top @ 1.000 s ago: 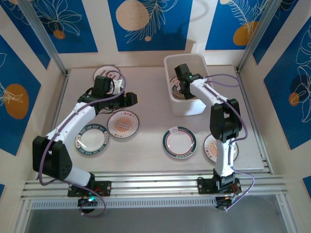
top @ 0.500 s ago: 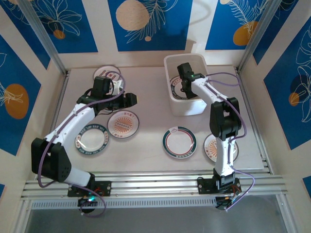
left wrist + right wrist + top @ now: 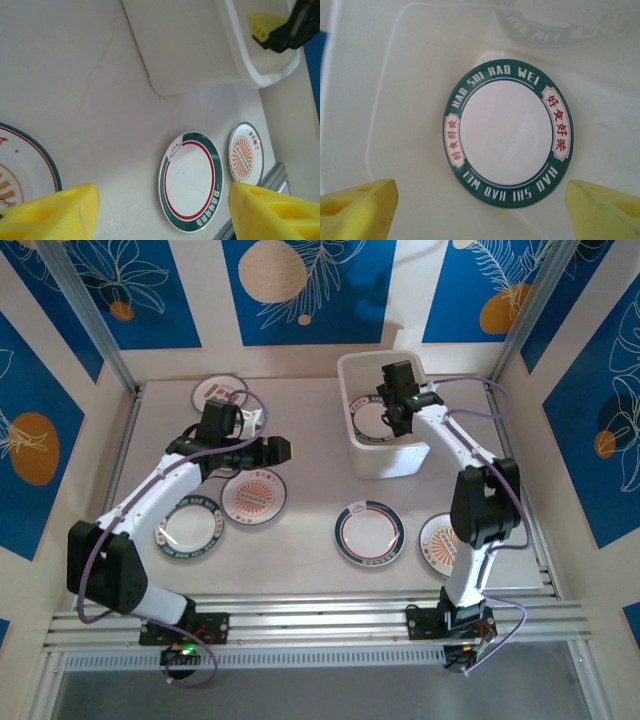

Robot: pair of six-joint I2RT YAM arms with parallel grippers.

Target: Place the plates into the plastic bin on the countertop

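Observation:
The plastic bin (image 3: 385, 462) stands at the back right of the countertop (image 3: 310, 480). A green-rimmed plate (image 3: 509, 131) lies flat on its floor, and my right gripper (image 3: 482, 210) hovers open above it, touching nothing. From above, the right gripper (image 3: 396, 412) hangs over the bin's middle. My left gripper (image 3: 278, 450) is open and empty above the countertop, left of the bin (image 3: 190, 50). Loose plates lie on the countertop: a green-and-red one (image 3: 369, 534), an orange sunburst one (image 3: 253, 495), a green-ringed one (image 3: 187, 525), one at the back left (image 3: 222, 395).
Another orange-centred plate (image 3: 440, 543) lies partly under the right arm's lower link. An aluminium rail (image 3: 320, 620) runs along the near edge. Cream walls with blue panels close in the back and sides. The left wrist view has the green-and-red plate (image 3: 191, 180) between the fingers, far below.
My right gripper has opened and let go of the green-rimmed plate, which now rests in the bin; the gripper drew up and back. The left gripper shifted slightly right.

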